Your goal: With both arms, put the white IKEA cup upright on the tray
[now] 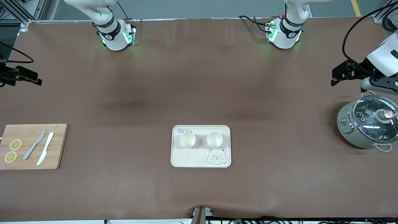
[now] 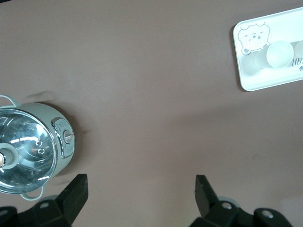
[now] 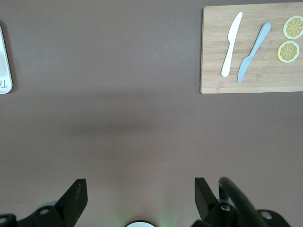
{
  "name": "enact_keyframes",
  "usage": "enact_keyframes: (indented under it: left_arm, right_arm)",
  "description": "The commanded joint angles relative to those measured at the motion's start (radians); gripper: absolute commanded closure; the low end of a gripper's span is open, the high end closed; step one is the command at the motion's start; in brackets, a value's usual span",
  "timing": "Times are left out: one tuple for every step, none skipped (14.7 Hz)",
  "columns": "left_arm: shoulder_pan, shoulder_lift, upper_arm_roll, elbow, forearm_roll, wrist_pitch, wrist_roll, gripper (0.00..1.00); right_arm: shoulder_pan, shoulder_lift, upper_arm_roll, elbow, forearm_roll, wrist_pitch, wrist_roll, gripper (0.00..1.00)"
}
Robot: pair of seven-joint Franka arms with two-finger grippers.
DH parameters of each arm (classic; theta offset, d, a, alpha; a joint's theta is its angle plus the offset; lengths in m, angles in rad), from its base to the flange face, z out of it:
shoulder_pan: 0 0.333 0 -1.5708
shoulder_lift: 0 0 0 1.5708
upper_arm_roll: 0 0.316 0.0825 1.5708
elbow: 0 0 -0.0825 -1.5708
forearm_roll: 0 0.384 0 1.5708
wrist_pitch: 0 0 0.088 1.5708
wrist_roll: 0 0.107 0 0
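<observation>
I'm looking at the tray (image 1: 201, 157), nearest the front camera in mid-table, and both cups (image 1: 187, 139) (image 1: 214, 139) stand on it upright, mouths up, side by side above the bear drawing, so by my reading the placing is done. They look small, round, creamy white inside, and apart from each other. Farther up, my left gripper (image 2: 139, 191) hangs with fingers wide apart and empty over bare table by the pot (image 1: 367, 125), pulled well clear of the tray. My right gripper (image 3: 139, 191) is likewise spread, holding nothing, parked near the board (image 1: 31, 146) end.
</observation>
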Motion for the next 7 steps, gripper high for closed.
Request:
enact_keyframes:
  left_arm:
    - [0.003,0.002,-0.008,0.015,0.016,-0.011,0.01,0.0]
    - [0.005,0.002,-0.008,0.015,0.016,-0.011,0.01,0.0]
    - [0.005,0.002,-0.008,0.015,0.014,-0.011,0.01,0.0]
    - [0.005,0.002,-0.008,0.015,0.014,-0.011,0.009,0.0]
    - [0.005,0.002,-0.008,0.015,0.014,-0.011,0.007,0.0]
    - [0.005,0.002,-0.008,0.015,0.014,-0.013,0.006,0.0]
    - [0.005,0.002,-0.008,0.015,0.014,-0.013,0.004,0.0]
  right_arm:
    - [-0.011,-0.019,0.016,-0.019,-0.014,0.009,-0.011,0.0]
    - [-0.011,-0.019,0.016,-0.019,-0.014,0.009,-0.011,0.0]
    - [-0.011,-0.019,0.016,-0.019,-0.014,0.009,-0.011,0.0]
    - [-0.009,-0.019,0.016,-0.019,-0.014,0.01,-0.011,0.0]
    - [-0.009,-0.019,0.016,-0.019,-0.014,0.01,-0.011,0.0]
    - [-0.009,-0.02,0.017,-0.019,-0.012,0.01,-0.011,0.0]
    - [-0.009,-0.019,0.016,-0.019,-0.012,0.01,-0.011,0.0]
